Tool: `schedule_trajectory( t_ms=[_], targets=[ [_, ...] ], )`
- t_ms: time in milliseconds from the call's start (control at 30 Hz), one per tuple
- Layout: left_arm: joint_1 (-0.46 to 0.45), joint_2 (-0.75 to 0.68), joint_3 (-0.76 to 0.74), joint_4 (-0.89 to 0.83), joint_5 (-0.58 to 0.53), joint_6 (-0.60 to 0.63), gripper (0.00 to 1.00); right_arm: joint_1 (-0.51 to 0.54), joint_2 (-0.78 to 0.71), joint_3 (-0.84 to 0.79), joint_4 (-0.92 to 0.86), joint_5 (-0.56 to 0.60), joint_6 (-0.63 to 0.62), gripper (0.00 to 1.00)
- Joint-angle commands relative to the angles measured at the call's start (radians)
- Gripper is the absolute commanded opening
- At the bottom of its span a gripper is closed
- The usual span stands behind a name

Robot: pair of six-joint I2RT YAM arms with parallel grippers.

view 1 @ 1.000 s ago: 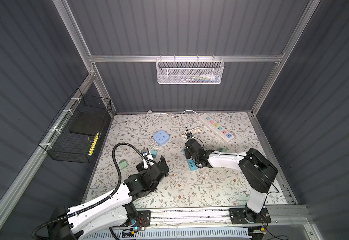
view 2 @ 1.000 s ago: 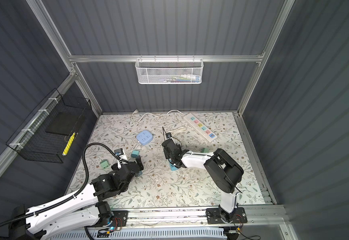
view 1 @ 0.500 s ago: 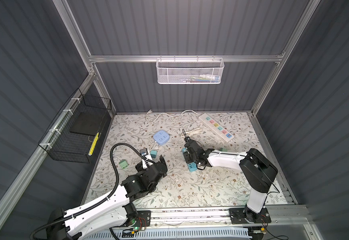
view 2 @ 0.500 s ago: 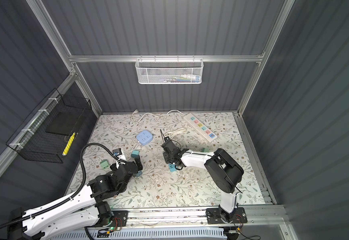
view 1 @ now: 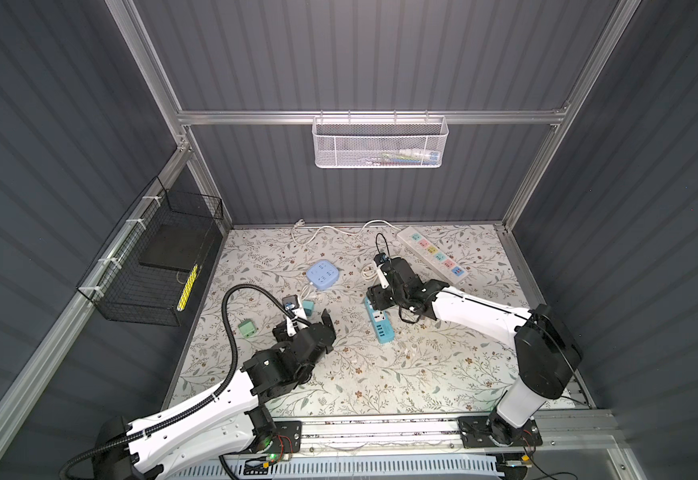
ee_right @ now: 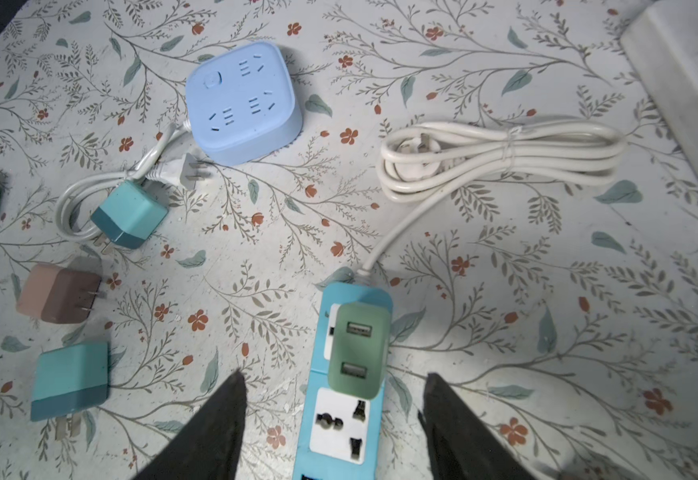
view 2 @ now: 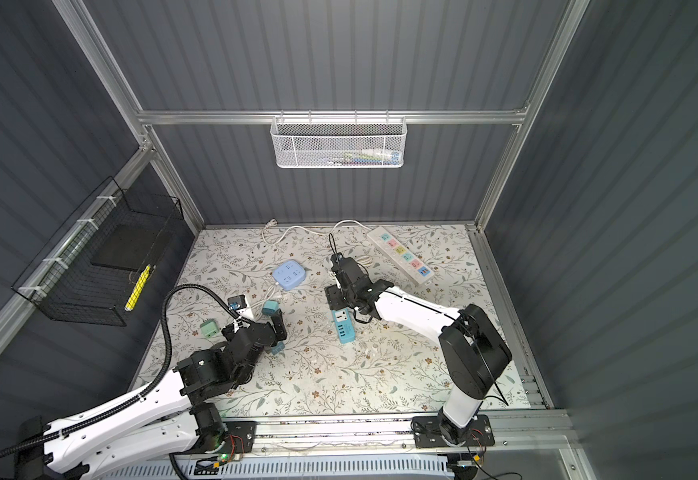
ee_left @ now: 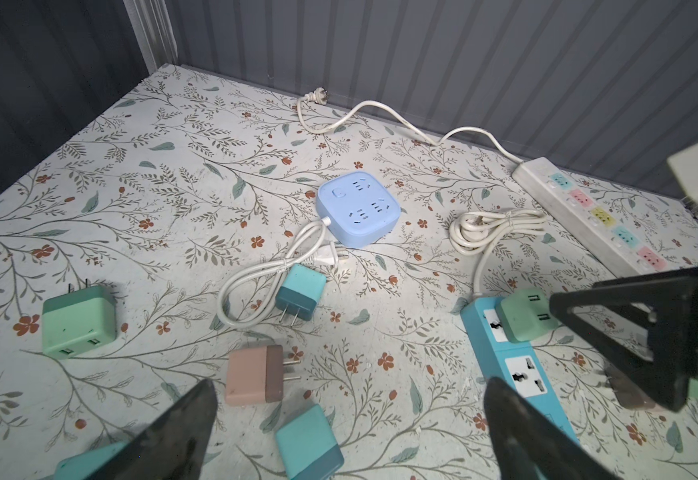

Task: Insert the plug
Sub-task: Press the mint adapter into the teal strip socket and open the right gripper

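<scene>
As R gripper (ee_right: 332, 376) flanks plug (ee_right: 357, 349), L gripper (ee_left: 349, 388) hovers.

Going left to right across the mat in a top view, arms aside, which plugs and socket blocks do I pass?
green adapter → blue square socket hub → teal power strip → white power strip

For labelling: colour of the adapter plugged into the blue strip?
The adapter is sage green; right wrist view.
</scene>
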State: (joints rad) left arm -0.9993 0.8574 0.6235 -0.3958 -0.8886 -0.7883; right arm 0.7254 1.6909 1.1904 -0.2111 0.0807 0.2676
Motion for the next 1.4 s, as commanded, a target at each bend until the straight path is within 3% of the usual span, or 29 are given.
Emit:
schedule_trajectory(
  t_ms=[0,767,1100,1367],
  targets=[
    [0.007,0.016,0.046,0.024,0.005,0.034,1.0,-0.028,-0.001,0.036,-0.049,-0.027,-0.03,0.66],
    [0.008,0.114,0.063,0.104,0.015,0.086,1.0,-0.1,0.09,-0.141,0.044,-0.087,0.017,0.59],
    [0.008,0.143,0.102,0.112,0.034,0.125,1.0,-0.102,-0.047,-0.049,-0.017,-0.088,0.011,0.62],
    [0.01,0.172,0.125,0.056,0.07,0.12,1.0,-0.113,0.042,-0.001,-0.047,-0.11,0.006,0.62]
  ],
)
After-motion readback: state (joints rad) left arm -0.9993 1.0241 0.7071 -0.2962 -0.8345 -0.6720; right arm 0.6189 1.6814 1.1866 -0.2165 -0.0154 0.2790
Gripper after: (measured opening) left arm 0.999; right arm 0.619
